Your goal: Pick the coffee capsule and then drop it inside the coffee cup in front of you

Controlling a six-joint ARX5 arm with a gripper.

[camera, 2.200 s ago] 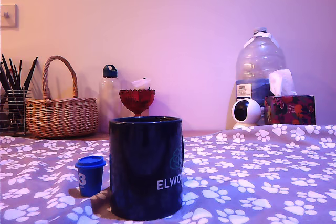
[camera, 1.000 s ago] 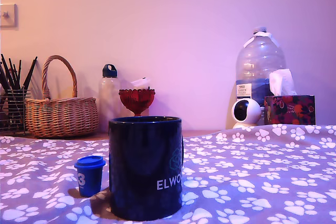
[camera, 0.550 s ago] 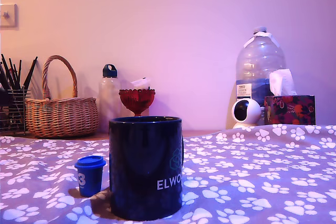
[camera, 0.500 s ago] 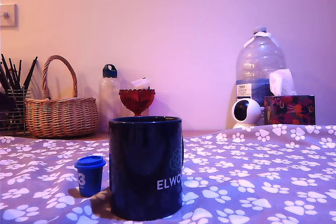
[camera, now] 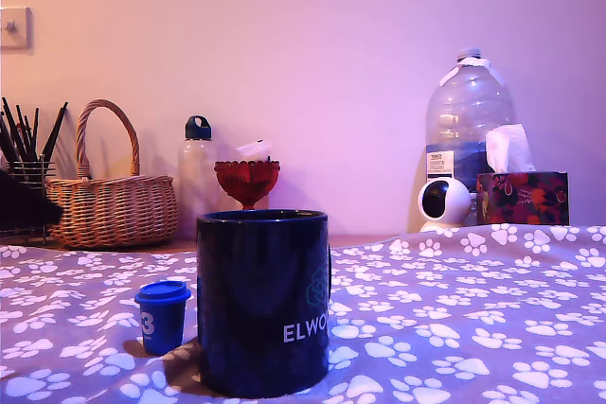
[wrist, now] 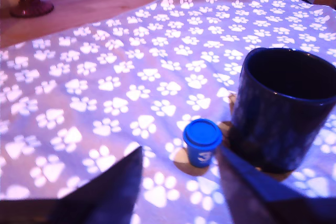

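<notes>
The coffee capsule [camera: 163, 316], a small blue cup with a lid and a white "3", stands upright on the paw-print cloth just to the exterior view's left of the coffee cup [camera: 263, 300]. That cup is a large dark navy mug with white "ELWO" lettering. In the wrist view my gripper [wrist: 179, 153] is open, its two dark fingers spread on either side of the capsule [wrist: 202, 142] and still short of it. The mug [wrist: 286, 108] stands close beside the capsule, its mouth open. A dark blurred part of my arm [camera: 24, 205] shows at the exterior view's left edge.
Along the back wall stand a wire pen holder [camera: 24, 191], a wicker basket [camera: 112, 205], a small bottle [camera: 197, 172], a red goblet dish [camera: 247, 182], a big water bottle [camera: 469, 130], a white round camera [camera: 443, 203] and a tissue box [camera: 523, 194].
A dark part of my arm has come into the exterior view at its left edge. The capsule and the mug have not moved.
</notes>
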